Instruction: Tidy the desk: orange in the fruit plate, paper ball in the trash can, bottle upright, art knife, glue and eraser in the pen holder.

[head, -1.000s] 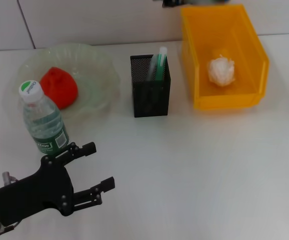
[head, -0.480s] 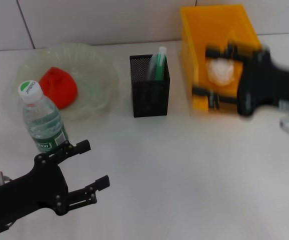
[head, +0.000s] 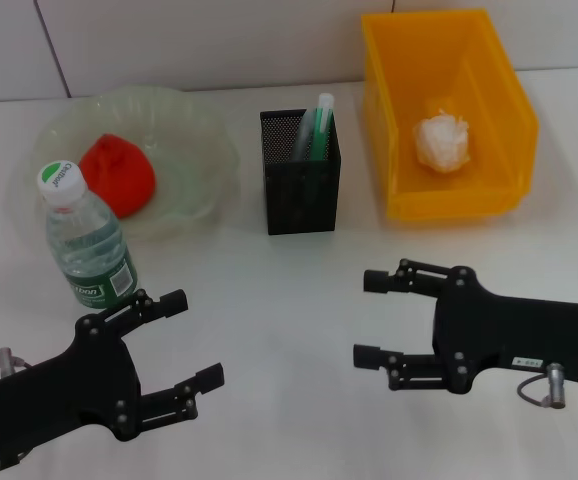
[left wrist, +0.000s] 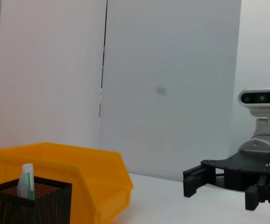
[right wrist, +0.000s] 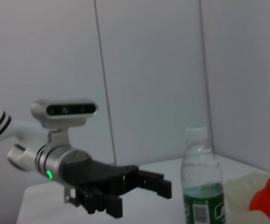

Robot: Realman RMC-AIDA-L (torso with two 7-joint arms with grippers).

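The orange (head: pixel 118 175) lies in the pale green fruit plate (head: pixel 194 130) at the back left. In front of the plate the bottle (head: pixel 86 239) stands upright with its white cap on; it shows in the right wrist view too (right wrist: pixel 202 186). The white paper ball (head: pixel 441 141) rests inside the yellow trash can (head: pixel 504 85). A black mesh pen holder (head: pixel 301 187) holds a green and white stick. My left gripper (head: pixel 187 340) is open near the front left, just in front of the bottle. Over the front right, my right gripper (head: pixel 371 318) is open and holds nothing.
A white wall runs behind the white desk. The trash can (left wrist: pixel 93 172) and pen holder (left wrist: pixel 27 203) also show in the left wrist view, with my right gripper (left wrist: pixel 195 179) farther off. My left gripper (right wrist: pixel 149 184) shows in the right wrist view.
My right arm has swept down from over the trash can to the front right of the desk. My left gripper has shifted slightly, still in front of the bottle.
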